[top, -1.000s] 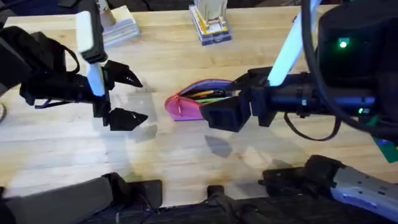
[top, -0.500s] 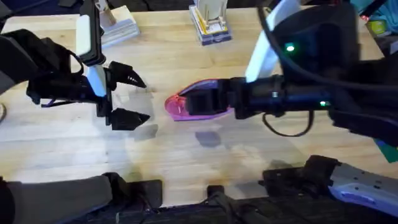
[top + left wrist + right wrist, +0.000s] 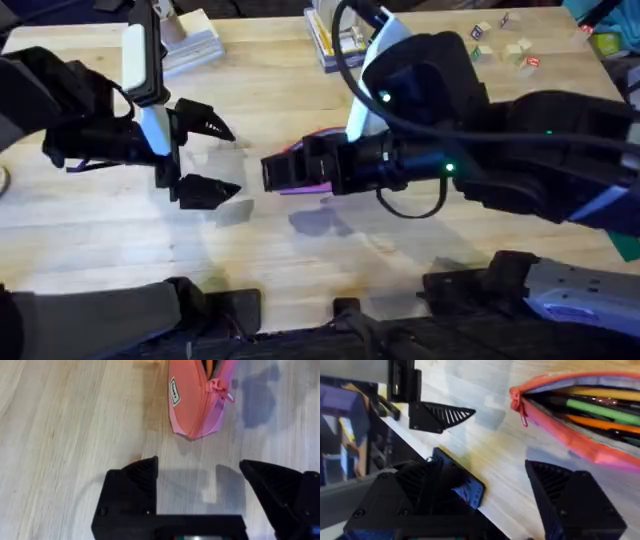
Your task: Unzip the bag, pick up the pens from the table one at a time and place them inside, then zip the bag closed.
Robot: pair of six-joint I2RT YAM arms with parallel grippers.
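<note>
the worktop [image 3: 300, 90] is pale blond wood with fine plank grain running in long streaks. the pouch [image 3: 580, 445] is salmon pink outside, with a lilac strip along its open mouth and a pink zipper pull; in the left wrist view the pouch [image 3: 192, 405] carries a small white label with dark print. inside lie pens [image 3: 600, 410] in green, orange and yellow. the left gripper [image 3: 205, 160] is matte black, its arm marked by a white panel. the right gripper [image 3: 280, 172] is black too, with green lights glowing on the arm behind it. toward one o'clock on the worktop sit small blocks [image 3: 505, 45] in mixed colours.
</note>
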